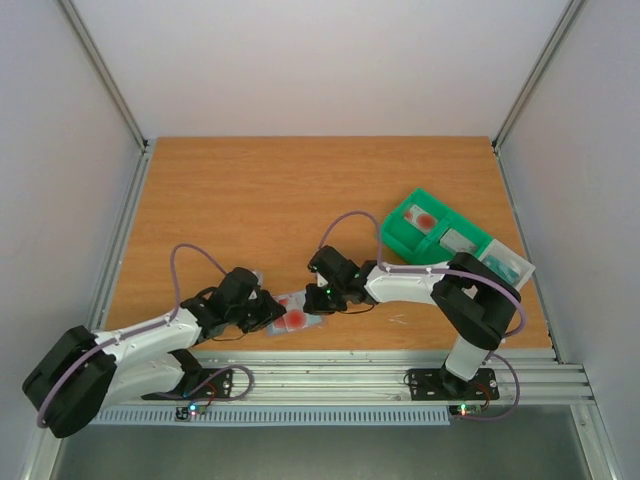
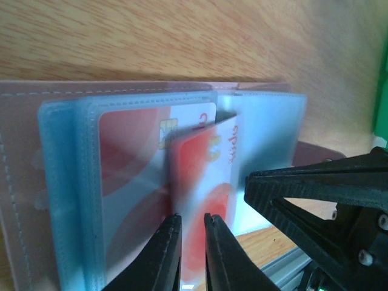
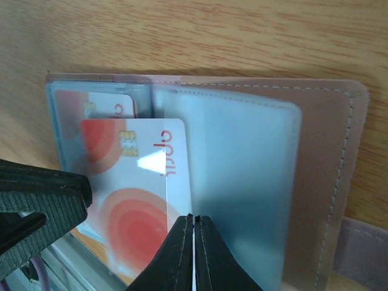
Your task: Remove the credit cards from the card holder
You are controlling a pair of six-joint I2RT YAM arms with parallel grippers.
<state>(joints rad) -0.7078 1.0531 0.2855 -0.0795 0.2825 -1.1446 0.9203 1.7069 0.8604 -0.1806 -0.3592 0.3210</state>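
Pressing flat together, the right fingers (image 3: 182,257) end in a point right at the long edge of a half-drawn card (image 3: 139,182), where it meets a clear sleeve (image 3: 242,182). Whether they nip that edge or only bear down beside it, I cannot tell. The left fingers (image 2: 167,254) stand a sliver apart over the same card's near end, with its red showing in the slit. The pictures do not settle whether they pinch it.

That card, white with red rounds and a small chip, sticks partway out of its pocket, askew. Behind it a second card (image 2: 133,157) of the same look sits fully inside its own sleeve. Both belong to the card holder (image 3: 321,157), which lies open and flat on the table (image 1: 250,200) near the front edge, between the two arms. The sleeve beside the right fingers shows no card that I can make out.

Well off to the right stands a green tray (image 1: 400,235), and one compartment holds a loose card (image 1: 425,218), white with a red mark. By that, I judge the job partly done: at least one card is out, one is midway, and at least one more waits in its pocket. Other pockets are hidden.
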